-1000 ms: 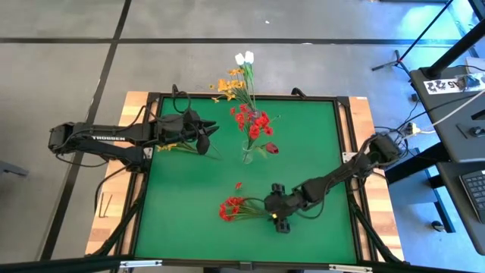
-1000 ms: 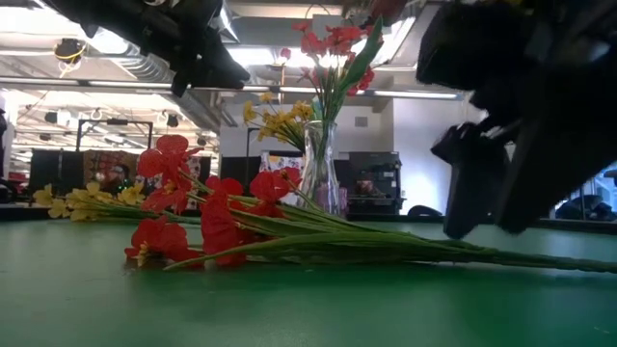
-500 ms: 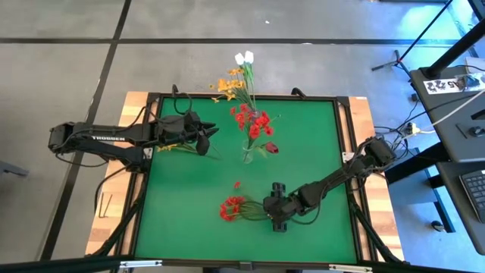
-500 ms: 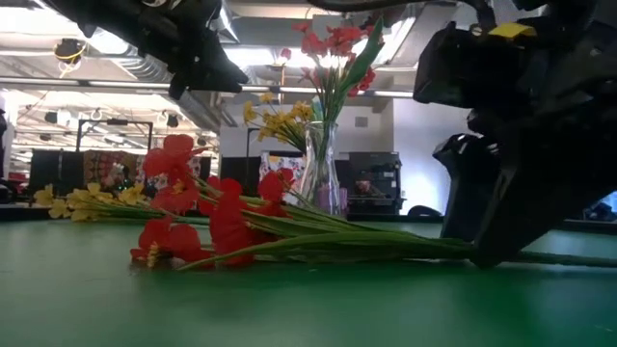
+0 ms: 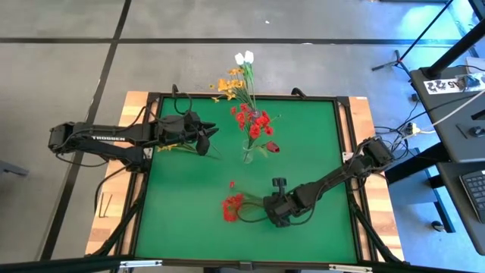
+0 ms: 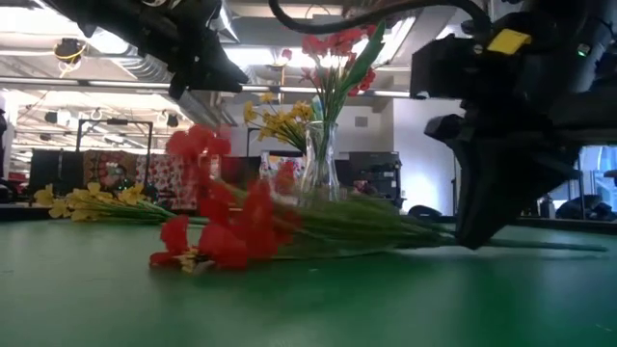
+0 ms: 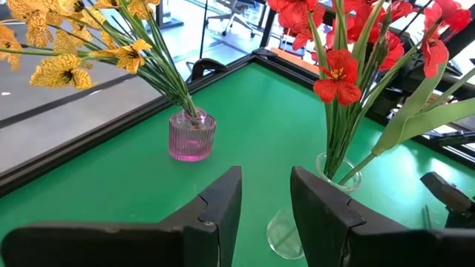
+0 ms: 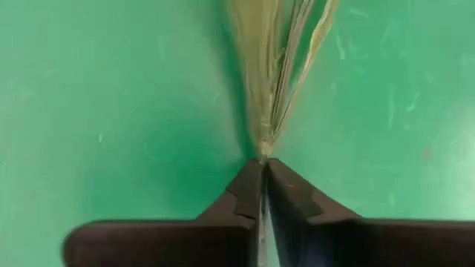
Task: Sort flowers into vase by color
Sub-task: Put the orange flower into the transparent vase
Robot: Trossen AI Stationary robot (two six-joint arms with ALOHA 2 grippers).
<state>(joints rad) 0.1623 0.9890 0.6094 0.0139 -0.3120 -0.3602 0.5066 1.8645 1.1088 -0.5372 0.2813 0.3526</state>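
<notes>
We see the right gripper (image 8: 261, 165) clenched on the thin green stems of the red artificial flower bunch (image 5: 231, 207) lying on the green table (image 5: 189, 189), light and floppy, best held near the stem ends, while the left gripper (image 7: 263, 204) waits half open near the clear glass vase (image 5: 248, 154).

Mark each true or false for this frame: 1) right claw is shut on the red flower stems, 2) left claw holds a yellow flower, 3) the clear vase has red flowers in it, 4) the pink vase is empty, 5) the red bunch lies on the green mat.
1) True: the right claw is shut on the stems of the red bunch.
2) False: the left claw is open and holds nothing.
3) True: the clear vase holds red flowers.
4) False: the pink vase holds yellow-orange flowers.
5) True: the bunch's blooms rest on the green mat.
</notes>
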